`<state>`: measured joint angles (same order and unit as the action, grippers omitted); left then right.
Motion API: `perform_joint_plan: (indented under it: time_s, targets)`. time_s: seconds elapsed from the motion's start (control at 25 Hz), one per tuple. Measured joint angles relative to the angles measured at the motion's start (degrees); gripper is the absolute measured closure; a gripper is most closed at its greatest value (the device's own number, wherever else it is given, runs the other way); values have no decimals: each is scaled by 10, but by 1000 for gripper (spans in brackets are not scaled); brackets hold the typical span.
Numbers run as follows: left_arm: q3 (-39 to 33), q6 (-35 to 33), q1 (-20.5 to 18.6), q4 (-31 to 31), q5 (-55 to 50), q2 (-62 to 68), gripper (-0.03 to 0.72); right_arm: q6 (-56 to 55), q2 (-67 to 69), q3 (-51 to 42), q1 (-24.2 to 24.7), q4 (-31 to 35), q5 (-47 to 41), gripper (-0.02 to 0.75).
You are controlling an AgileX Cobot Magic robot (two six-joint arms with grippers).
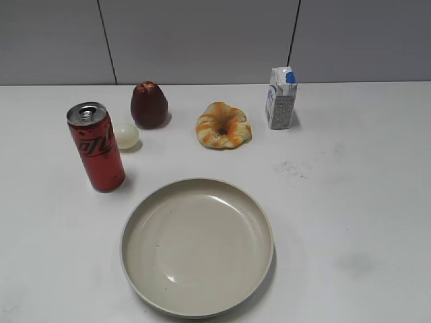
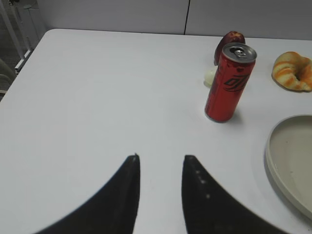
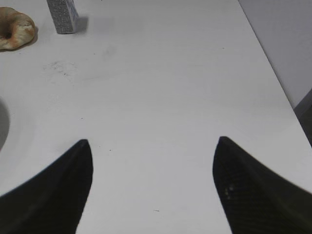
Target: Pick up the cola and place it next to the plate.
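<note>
The cola [image 1: 96, 146] stands up straight on the white tabletop [image 1: 350, 202], on the left side. Its silver top faces up. It is near the plate [image 1: 197, 246] but not touching it; the plate lies in front of it and to its right. The plate has nothing in it.

Just behind the cola is a small pale ball [image 1: 126, 136], very close to the can. A dark red fruit [image 1: 149, 105] sits behind that. A curly yellow bread [image 1: 223, 125] lies in the middle at the back, and a little white-and-blue carton [image 1: 281, 98] stands to the right of it.

My left fingers [image 2: 161, 157] have a small gap between them and hold nothing. They hover over bare tabletop, well apart from the cola, which is ahead and to the right.

My right fingers [image 3: 154, 140] are spread wide and hold nothing. They hang over bare tabletop too.
</note>
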<state>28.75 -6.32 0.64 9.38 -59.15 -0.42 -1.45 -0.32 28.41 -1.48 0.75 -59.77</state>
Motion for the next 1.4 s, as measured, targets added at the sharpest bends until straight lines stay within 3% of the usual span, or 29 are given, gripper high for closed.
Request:
perform_joint_plan:
  time_s: [0.64,0.8,1.12,1.28,1.4]
  targets:
    - [0,0,0,0,0,0,451,0,1,2,0,0,3,156]
    - [0,0,0,0,0,0,451,0,29,11,0,0,82,156]
    - [0,0,0,0,0,0,451,0,213,8,0,4,291,158]
    - [0,0,0,0,0,0,451,11,349,31,-4,28,314,158]
    - [0,0,0,0,0,0,451,41,455,76,-34,62,303,158]
